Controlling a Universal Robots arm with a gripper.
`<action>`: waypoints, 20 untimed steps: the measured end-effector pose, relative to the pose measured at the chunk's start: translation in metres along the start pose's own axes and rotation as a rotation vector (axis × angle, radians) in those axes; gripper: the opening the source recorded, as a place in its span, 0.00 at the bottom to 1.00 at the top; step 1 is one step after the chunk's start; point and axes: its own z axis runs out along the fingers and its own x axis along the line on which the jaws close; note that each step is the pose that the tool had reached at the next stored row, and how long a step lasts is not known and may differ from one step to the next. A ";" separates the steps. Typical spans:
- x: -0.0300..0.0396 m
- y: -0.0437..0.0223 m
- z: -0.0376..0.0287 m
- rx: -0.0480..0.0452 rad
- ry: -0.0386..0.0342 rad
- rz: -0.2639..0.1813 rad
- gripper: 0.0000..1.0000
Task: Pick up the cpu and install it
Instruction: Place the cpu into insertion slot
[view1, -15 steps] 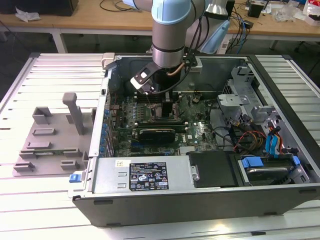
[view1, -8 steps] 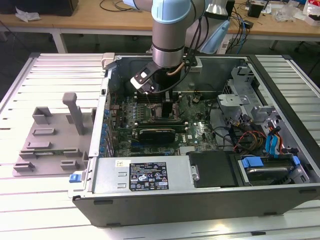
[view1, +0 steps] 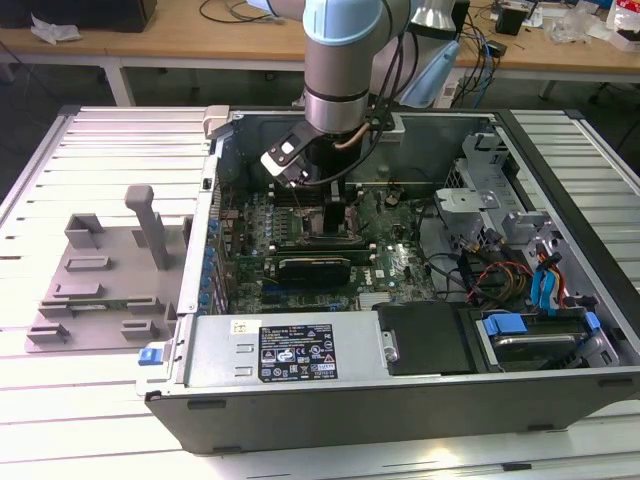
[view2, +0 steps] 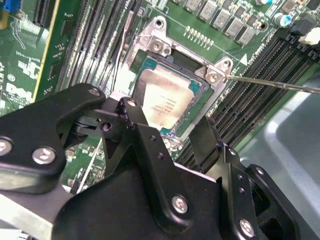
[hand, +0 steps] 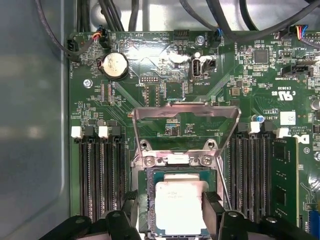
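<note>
The cpu (hand: 180, 210), a shiny silver square with a pale edge, lies flat in the black motherboard socket (hand: 149, 200). In the second wrist view the cpu (view2: 165, 97) sits inside the socket's metal frame (view2: 215, 75). My gripper (hand: 171, 199) hovers just over it, open, with one black finger (hand: 131, 202) off one side of the chip and the other over its opposite edge. In the second wrist view the gripper (view2: 165, 117) straddles the chip the same way. In the exterior view the gripper (view1: 318, 190) reaches down into the open computer case (view1: 300, 350).
The socket's load plate (hand: 185, 112) stands tilted open behind the chip, and its thin lever (view2: 280, 85) sticks out sideways. Memory slots (hand: 95, 170) flank the socket. A grey fixture tray (view1: 100, 290) lies at the exterior view's left. Drives and cables (view1: 530, 290) crowd the case's right.
</note>
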 end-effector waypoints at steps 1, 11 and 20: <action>0.0000 0.0000 -0.0010 0.0000 0.0000 0.000 0.63; 0.0000 0.0009 0.0032 0.0102 -0.0498 -0.005 0.63; 0.0001 0.0008 0.0068 0.0104 -0.0500 -0.012 0.63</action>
